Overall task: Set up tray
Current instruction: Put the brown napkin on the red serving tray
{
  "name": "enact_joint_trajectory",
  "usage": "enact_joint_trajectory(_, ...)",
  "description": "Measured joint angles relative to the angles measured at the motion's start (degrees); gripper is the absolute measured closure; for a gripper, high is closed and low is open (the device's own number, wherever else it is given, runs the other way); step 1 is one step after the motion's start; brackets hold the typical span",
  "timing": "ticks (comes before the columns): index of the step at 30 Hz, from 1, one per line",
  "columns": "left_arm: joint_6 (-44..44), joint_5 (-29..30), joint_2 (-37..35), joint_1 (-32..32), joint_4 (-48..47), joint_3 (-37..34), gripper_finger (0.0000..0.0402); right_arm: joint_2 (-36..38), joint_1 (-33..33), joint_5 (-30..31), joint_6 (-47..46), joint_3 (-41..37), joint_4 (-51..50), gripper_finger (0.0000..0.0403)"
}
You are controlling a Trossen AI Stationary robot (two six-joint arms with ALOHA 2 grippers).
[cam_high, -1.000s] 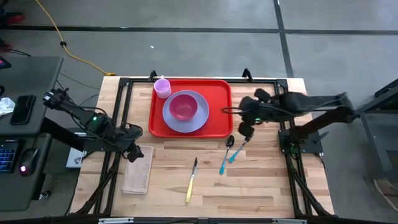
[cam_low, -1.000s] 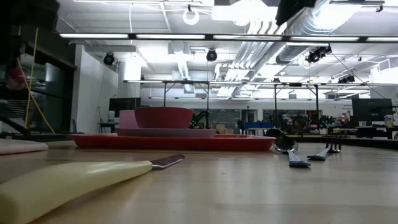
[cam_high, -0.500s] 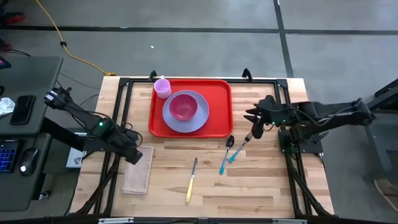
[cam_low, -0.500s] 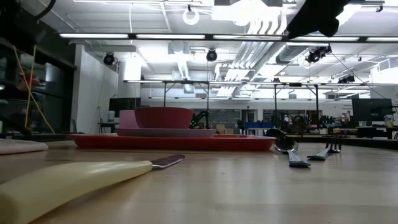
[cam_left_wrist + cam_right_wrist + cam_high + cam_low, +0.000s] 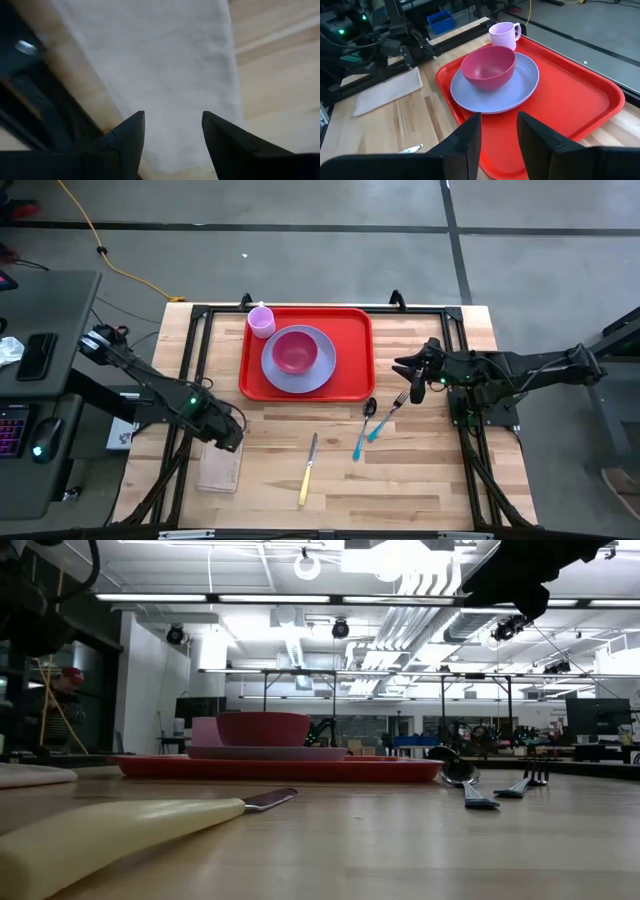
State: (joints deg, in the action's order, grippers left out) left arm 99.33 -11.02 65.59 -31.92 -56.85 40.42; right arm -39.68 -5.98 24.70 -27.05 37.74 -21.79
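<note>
The tray (image 5: 306, 354) sits at the upper middle of the counter (image 5: 420, 470), carrying a plate (image 5: 318, 374), bowl (image 5: 293, 352) and cup (image 5: 261, 321). The left end effector (image 5: 232, 436) hangs released over the napkin (image 5: 220, 465) at lower left. The right end effector (image 5: 411, 373), released and empty, hovers right of the tray, above the fork (image 5: 386, 418).

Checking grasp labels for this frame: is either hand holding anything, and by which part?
Nothing is held. The left hand hovers open over the napkin; the right hand is open beside the tray, empty.
</note>
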Motion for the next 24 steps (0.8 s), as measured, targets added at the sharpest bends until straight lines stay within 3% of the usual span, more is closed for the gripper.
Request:
enact_joint_trajectory(9,5.33,1.06,3.93,0.02,12.16,0.0,0.0172,-0.02,0.0,0.01,-0.15,0.0,0.01,0.0299)
enact_joint_trajectory(24,15.37,4.58,14.62,0.04,17.58,0.0,0.0172,-0.04,0.0,-3.76,0.33,0.0,-0.18,0.0299)
